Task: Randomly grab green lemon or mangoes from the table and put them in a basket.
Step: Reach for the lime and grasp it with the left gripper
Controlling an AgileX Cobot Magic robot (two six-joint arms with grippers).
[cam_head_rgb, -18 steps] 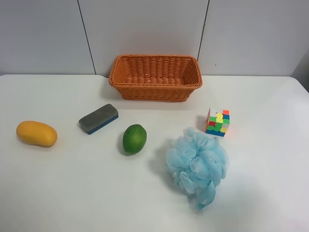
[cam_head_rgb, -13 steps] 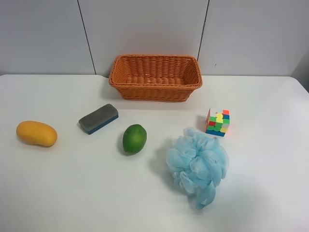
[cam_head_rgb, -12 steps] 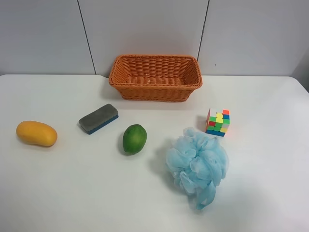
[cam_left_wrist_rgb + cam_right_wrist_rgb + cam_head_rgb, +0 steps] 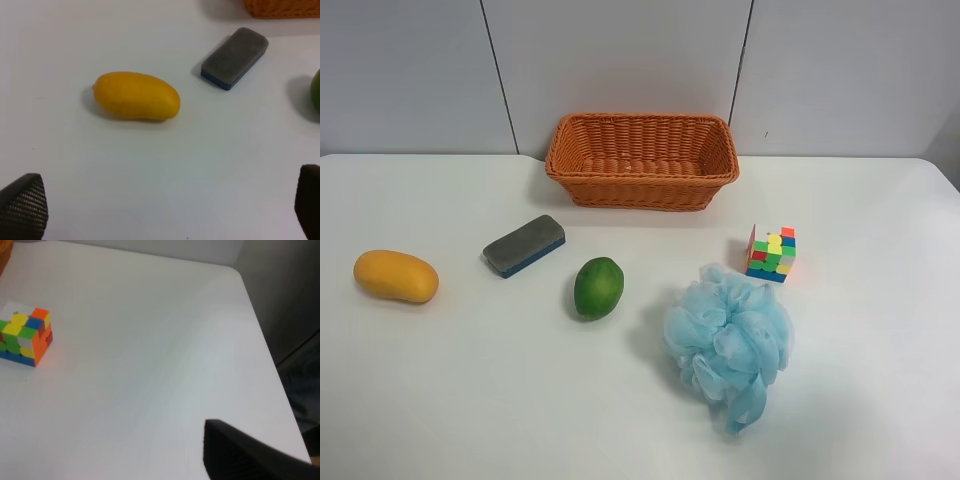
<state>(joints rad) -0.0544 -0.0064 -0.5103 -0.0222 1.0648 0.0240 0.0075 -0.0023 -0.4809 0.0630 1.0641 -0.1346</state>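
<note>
Holding the left gripper [image 4: 165, 205] spread wide near the mango [image 4: 136, 96] on the table [image 4: 470, 400], green lemon [image 4: 598, 287] between eraser [image 4: 524, 245] and bath pouf [image 4: 730, 345], basket [image 4: 640, 118] behind; the right gripper [image 4: 227, 447] is spread wide too.

Your exterior high camera sits above the table [image 4: 880, 400] and looks down across it toward the wall. It is far enough back to take in the basket [image 4: 642, 190] at the far side. Your left wrist camera looks down from close by on the mango [image 4: 136, 96] and the grey eraser [image 4: 234, 58], both shared with the high view. Your right wrist camera looks slantwise over one table corner past the colour cube [image 4: 25, 335], also shared; the orange sliver at its edge may be the basket.
</note>
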